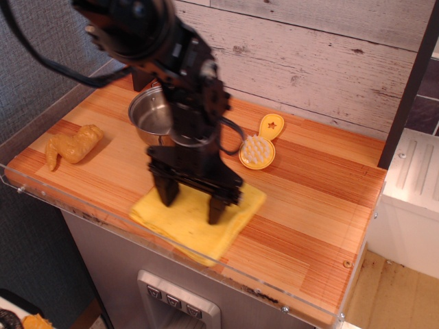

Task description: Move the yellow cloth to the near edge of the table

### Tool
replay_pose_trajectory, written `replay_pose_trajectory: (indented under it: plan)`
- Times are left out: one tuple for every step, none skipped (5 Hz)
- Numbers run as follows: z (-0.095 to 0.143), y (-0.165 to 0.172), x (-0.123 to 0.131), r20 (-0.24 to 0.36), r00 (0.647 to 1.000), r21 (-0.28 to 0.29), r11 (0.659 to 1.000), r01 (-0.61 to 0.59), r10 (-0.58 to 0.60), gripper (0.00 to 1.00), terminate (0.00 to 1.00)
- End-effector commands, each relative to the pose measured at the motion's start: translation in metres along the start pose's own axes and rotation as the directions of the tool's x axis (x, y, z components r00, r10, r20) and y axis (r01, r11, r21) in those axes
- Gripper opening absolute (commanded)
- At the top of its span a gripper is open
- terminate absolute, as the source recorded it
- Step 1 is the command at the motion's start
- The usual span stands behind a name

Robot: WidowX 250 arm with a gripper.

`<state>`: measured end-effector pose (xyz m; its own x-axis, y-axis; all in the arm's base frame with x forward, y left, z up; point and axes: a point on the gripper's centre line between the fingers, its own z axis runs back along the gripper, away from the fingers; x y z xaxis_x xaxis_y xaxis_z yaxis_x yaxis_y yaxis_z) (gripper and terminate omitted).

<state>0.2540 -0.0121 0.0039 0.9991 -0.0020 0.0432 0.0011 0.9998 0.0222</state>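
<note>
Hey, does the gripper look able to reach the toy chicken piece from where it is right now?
Probably yes. The gripper stands open over the yellow cloth, and bare table lies between it and the toy chicken piece. The steel pot sits farther back, off that path.

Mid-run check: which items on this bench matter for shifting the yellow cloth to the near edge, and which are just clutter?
Part of the job:
- yellow cloth, lying at the near edge
- table
- pincer, open, fingers down on the cloth

Just lying about:
- steel pot, behind the arm
- round yellow brush
- toy chicken piece, at the left
</note>
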Motion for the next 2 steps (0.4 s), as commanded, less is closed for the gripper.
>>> replay_pose_trajectory:
  plan:
    - [-0.003,-0.063,0.004,-0.034,0.997,-0.008,0.998,0.070,-0.070,1.00,0.00]
    - [-0.004,-0.088,0.008,-0.048,0.998,-0.010,0.999,0.040,-0.040,1.00,0.00]
